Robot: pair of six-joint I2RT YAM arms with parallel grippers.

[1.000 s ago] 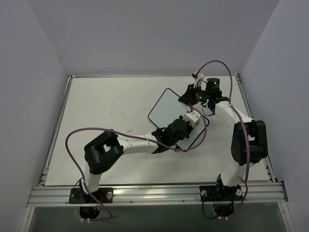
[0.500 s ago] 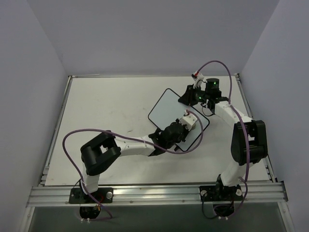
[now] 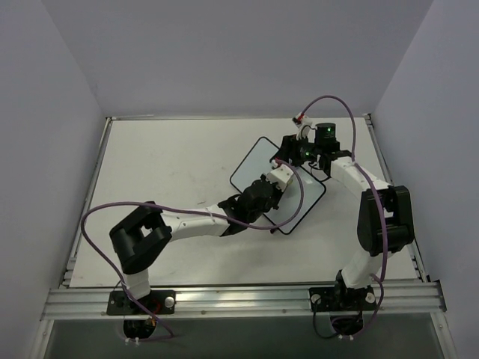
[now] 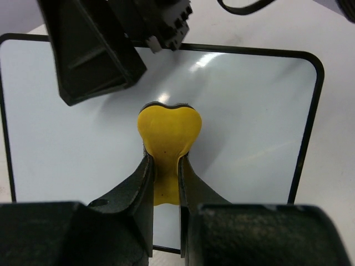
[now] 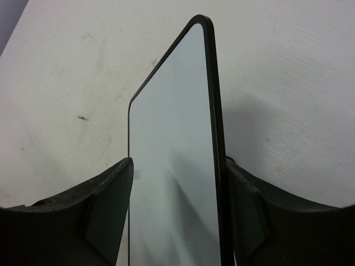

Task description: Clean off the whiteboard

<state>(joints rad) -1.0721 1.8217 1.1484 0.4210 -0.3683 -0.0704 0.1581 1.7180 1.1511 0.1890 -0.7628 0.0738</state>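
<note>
- Two changes since a second ago: the left fingers [image 4: 145, 178] are working farther up the whiteboard [image 3: 251, 168]; the right fingers [image 5: 113, 188] are standing spread.
- The whiteboard is propped slantwise above the bench [image 3: 165, 164], right of centre, looking blank white.
- Only the left wrist view is showing the left fingers pinching a yellow eraser [image 4: 168, 130].

Glossy smooth whiteboard [image 4: 249, 138], matt yellow rubbery pad [image 4: 169, 130], matt scuffed table [image 3: 165, 164].

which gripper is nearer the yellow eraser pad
Left. The left gripper is shut on the yellow eraser pad; the right gripper sits beyond it, straddling the far edge of the whiteboard.
</note>
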